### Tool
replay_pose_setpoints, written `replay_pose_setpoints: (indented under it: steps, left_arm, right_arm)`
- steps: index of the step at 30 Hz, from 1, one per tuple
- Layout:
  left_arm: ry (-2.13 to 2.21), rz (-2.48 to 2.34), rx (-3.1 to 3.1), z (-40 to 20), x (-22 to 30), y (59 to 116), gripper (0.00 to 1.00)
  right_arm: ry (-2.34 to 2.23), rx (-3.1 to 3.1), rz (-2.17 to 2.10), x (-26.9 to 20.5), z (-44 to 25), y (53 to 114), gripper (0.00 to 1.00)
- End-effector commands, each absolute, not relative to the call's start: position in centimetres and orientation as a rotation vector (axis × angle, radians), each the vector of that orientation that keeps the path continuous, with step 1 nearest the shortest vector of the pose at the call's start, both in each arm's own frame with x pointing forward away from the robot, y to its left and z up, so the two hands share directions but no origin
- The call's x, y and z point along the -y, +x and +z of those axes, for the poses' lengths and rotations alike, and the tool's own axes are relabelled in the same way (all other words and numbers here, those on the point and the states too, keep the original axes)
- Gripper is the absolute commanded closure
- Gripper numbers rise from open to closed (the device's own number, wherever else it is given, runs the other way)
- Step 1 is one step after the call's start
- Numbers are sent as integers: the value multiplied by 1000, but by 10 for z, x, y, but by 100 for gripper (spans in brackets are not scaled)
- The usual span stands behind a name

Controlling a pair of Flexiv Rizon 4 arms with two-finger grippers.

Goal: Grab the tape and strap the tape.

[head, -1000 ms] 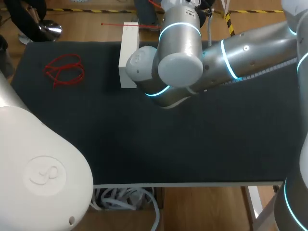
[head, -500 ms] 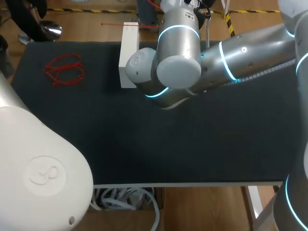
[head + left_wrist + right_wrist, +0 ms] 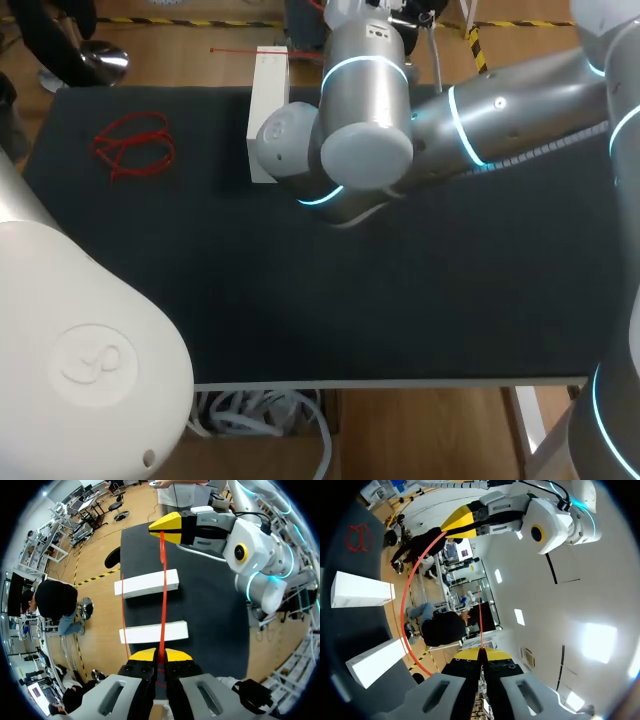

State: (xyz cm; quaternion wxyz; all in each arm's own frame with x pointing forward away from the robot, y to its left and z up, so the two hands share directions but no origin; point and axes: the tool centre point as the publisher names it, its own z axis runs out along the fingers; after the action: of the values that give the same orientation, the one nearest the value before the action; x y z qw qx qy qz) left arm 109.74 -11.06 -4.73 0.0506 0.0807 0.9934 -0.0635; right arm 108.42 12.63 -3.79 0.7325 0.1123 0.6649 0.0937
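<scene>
A red tape strand (image 3: 163, 595) hangs slack between my two grippers above the dark table (image 3: 400, 300). In the left wrist view my left gripper (image 3: 160, 655) is shut on one end, and my right gripper (image 3: 164, 529) pinches the other end ahead of it. In the right wrist view my right gripper (image 3: 482, 653) is shut on the tape. The slack of the tape (image 3: 406, 597) bows in a long arc up to my left gripper (image 3: 451, 526). In the head view neither gripper is seen clearly.
A loose bundle of red tape (image 3: 133, 143) lies at the table's far left and also shows in the right wrist view (image 3: 359, 536). A white block (image 3: 268, 110) stands near the far edge. Two white blocks (image 3: 146, 583) (image 3: 153, 632) lie below the slack strand.
My right arm's wrist has shifted slightly to the left and nearer in the head view. The red bundle and the white block have not moved.
</scene>
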Motion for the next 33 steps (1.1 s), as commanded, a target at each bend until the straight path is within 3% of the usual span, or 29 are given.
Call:
replay_pose_setpoints:
  steps: [1, 33]
  left_arm:
    - [244, -190, -3026, -47, 111, 1097, 100]
    - [244, -190, -3026, -47, 111, 1097, 100]
  right_arm:
    - [252, -1451, 175, -131, -37, 1091, 100]
    - [57, -1448, 173, -196, -34, 1102, 100]
